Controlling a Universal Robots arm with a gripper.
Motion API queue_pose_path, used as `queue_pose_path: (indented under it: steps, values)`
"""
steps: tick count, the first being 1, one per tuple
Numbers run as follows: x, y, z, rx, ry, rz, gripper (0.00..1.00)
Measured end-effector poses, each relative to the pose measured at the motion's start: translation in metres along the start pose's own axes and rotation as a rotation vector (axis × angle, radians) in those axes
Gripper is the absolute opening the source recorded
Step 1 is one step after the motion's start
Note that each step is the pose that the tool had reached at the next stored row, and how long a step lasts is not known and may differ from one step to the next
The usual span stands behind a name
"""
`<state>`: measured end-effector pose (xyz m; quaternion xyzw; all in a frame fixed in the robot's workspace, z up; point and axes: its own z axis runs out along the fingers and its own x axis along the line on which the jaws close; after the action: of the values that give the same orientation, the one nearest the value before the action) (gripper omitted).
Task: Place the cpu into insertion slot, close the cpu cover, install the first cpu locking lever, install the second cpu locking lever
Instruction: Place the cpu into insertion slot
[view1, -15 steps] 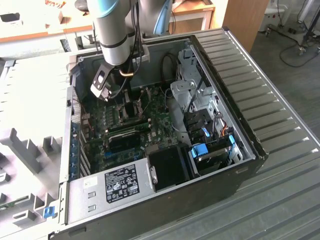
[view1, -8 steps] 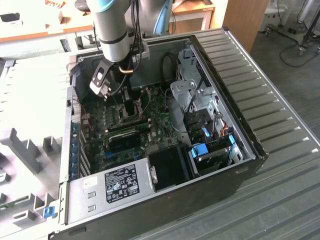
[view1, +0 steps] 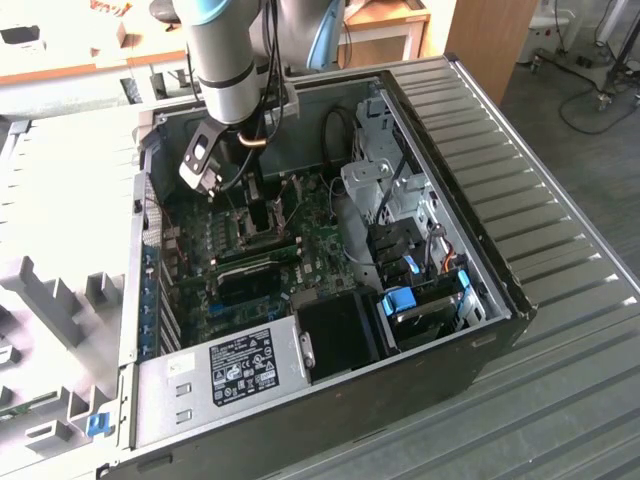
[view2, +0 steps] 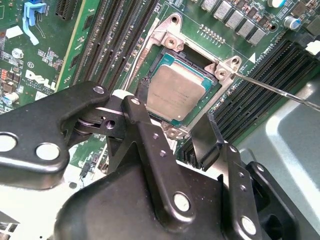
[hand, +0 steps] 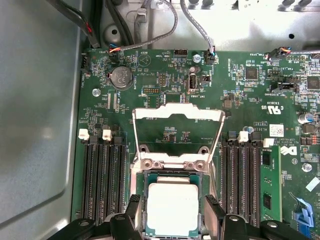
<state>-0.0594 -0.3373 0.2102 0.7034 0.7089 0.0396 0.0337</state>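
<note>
The cpu, a flat square chip with a silver-grey top, lies flat in the insertion slot on the green board. My gripper hangs just over it, open, with one black finger off each of two opposite sides of the chip and a small gap at both. The cpu cover, a thin silvery frame, is swung open and lies back beyond the slot. A thin locking lever sticks out free beside the slot. In the exterior view the arm reaches down into the computer case.
Black memory slots flank the socket on both sides, one holding a green memory stick. Cables run along the board's edge. The case holds a power supply and a drive cage, and its walls close in the space.
</note>
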Motion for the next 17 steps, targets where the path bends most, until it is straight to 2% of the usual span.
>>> queue_pose_path:
  steps: [7, 9, 10, 12, 13, 15, 16, 17]
  values:
    - [0.0000, 0.0000, -0.0001, 0.0000, 0.0000, 0.000, 0.60]
    - [0.0000, 0.0000, -0.0001, -0.0001, 0.0001, 0.000, 0.47]
    - [0.0000, 0.0000, -0.0002, -0.0001, 0.0000, 0.000, 0.47]
    - [0.0000, 0.0000, -0.0002, 0.0000, 0.0000, 0.000, 0.36]
    - [0.0000, 0.0000, -0.0002, -0.0001, 0.0000, 0.000, 0.36]
    - [0.0000, 0.0000, -0.0003, 0.0000, 0.0000, 0.000, 0.24]
    - [0.0000, 0.0000, -0.0003, 0.0000, 0.0000, 0.000, 0.24]
    - [0.0000, 0.0000, -0.0004, 0.0000, 0.0000, 0.000, 0.18]
